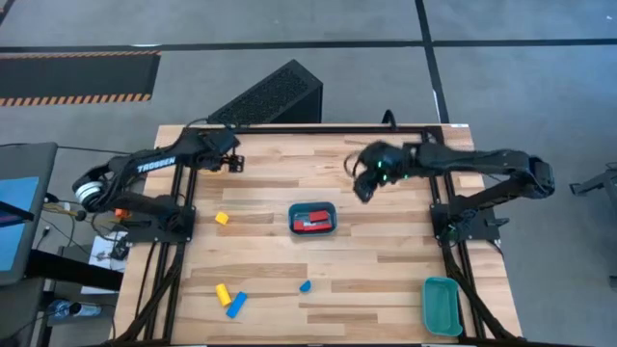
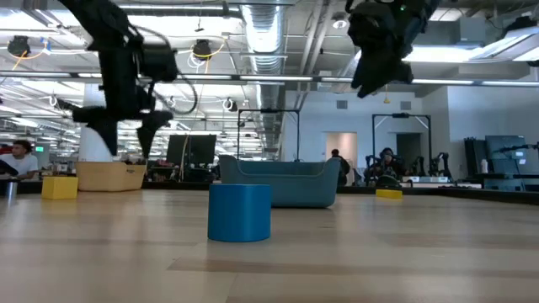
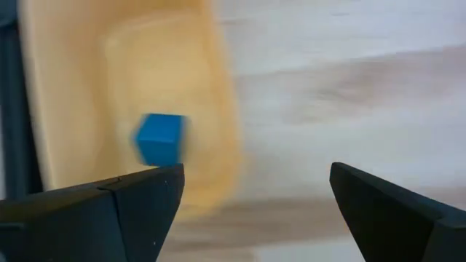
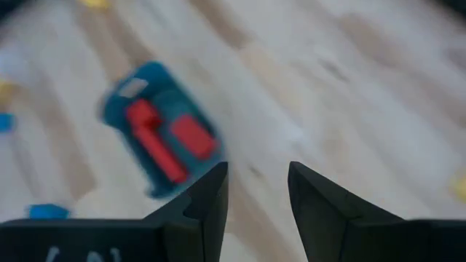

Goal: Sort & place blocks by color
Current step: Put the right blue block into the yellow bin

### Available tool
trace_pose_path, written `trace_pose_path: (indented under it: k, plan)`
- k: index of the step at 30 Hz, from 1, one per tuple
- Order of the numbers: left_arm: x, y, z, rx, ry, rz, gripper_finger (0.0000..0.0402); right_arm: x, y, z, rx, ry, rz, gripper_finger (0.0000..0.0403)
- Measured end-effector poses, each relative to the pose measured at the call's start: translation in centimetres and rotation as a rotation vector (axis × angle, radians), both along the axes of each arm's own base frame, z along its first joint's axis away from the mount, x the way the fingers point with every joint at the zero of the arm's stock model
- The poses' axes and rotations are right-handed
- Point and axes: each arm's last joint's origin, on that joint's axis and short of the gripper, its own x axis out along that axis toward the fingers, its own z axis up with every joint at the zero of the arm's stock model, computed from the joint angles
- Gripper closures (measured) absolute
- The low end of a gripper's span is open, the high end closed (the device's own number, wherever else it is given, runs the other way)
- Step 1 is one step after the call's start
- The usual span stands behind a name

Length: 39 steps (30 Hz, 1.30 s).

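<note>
My left gripper (image 1: 232, 160) hangs open over the table's far left corner, above a yellow-orange tray (image 3: 196, 87) with a blue cube (image 3: 159, 138) inside it; the view is blurred. My right gripper (image 1: 363, 189) is open, empty and raised over the far middle of the table. Just toward the near side of it, a teal tray (image 1: 313, 219) holds red blocks (image 4: 164, 142). On the wood lie a yellow cube (image 1: 222, 219), a yellow bar (image 1: 223, 293), a blue bar (image 1: 236, 305) and a small blue block (image 1: 305, 285).
A second teal tray (image 1: 442, 304) sits at the near right corner. A black perforated box (image 1: 270, 96) stands beyond the far edge. The small blue block lies between the middle tray and the near edge. In the low view, people sit in the room behind the table.
</note>
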Motion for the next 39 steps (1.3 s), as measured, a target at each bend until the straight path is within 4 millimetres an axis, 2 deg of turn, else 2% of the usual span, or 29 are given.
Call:
trace_pose_path:
  k: [5, 10, 13, 16, 18, 22, 28, 34, 39]
  plan:
    - [1.9, -4.6, 2.3, 0.058, -0.169, -0.164, 0.0066, 0.8, 3.0, -3.6, 0.029, -0.092, 0.087, 0.024]
    - [2.8, -8.8, 4.4, 0.174, -0.3, -0.379, 0.0067, 1.3, 6.4, -4.4, 0.068, -0.213, 0.182, 0.024]
    - [3.7, -10.8, 5.4, 0.248, -0.397, -0.505, 0.0076, 2.3, 8.6, -4.1, -0.018, -0.306, 0.325, 0.0239]
    - [4.7, -12.8, 6.1, 0.301, -0.463, -0.687, 0.0091, 3.5, 10.8, -5.8, -0.151, -0.263, 0.524, 0.0236]
    - [5.1, -14.0, 6.4, 0.298, -0.508, -0.805, 0.0099, 4.9, 12.3, -6.7, -0.164, -0.231, 0.584, 0.0231]
    - [5.0, -16.4, 6.5, 0.261, -0.543, -0.938, 0.0106, 7.7, 15.0, -8.1, -0.181, -0.186, 0.686, 0.0217]
    - [4.2, -20.0, 5.8, 0.242, -0.505, -1.092, 0.0106, 11.4, 18.9, -10.2, -0.285, -0.143, 0.866, 0.019]
    - [3.9, -23.1, 5.1, 0.22, -0.492, -1.298, 0.0106, 14.9, 21.3, -12.3, -0.222, -0.097, 0.84, 0.0178]
    - [3.7, -25.0, 4.0, 0.174, -0.46, -1.344, 0.0107, 16.5, 22.5, -14.0, -0.223, -0.018, 0.878, 0.0181]
